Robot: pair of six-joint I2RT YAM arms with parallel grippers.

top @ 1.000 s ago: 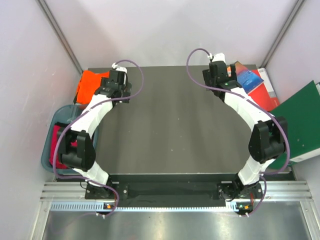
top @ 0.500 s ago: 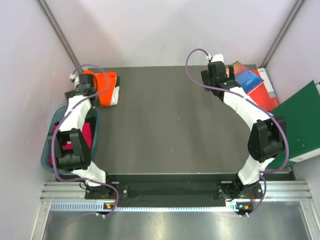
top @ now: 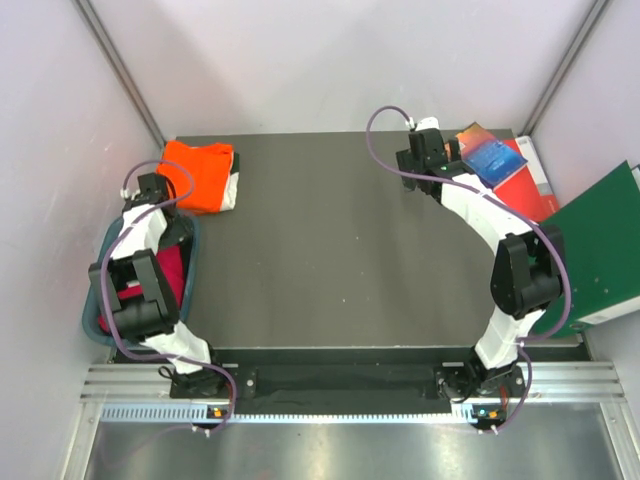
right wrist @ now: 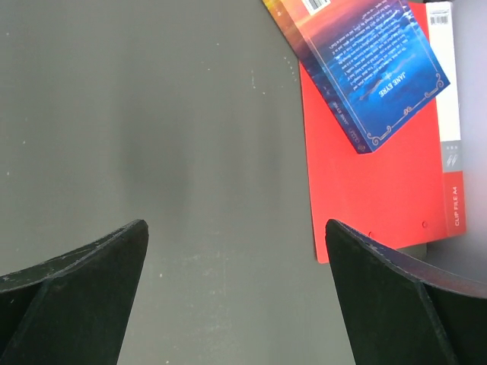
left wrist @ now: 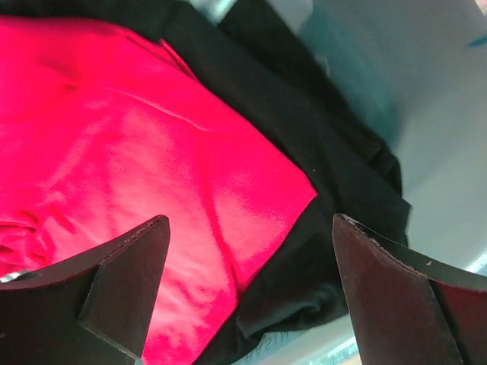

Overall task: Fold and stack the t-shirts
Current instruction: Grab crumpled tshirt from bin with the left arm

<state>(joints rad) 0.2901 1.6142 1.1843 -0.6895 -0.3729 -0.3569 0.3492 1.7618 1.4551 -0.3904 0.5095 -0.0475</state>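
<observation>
Swinging off the folded orange shirt point(top: 200, 175), open left fingers point(left wrist: 122, 281) now hover over the red shirt point(left wrist: 114, 167), probably next; right fingers point(right wrist: 68, 289) open too.

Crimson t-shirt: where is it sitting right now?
The crimson t-shirt lies in the blue-grey bin off the left edge of the table, on black cloth, directly beneath the open left gripper; the orange t-shirt sits just beyond, on the table's far-left corner.
</observation>
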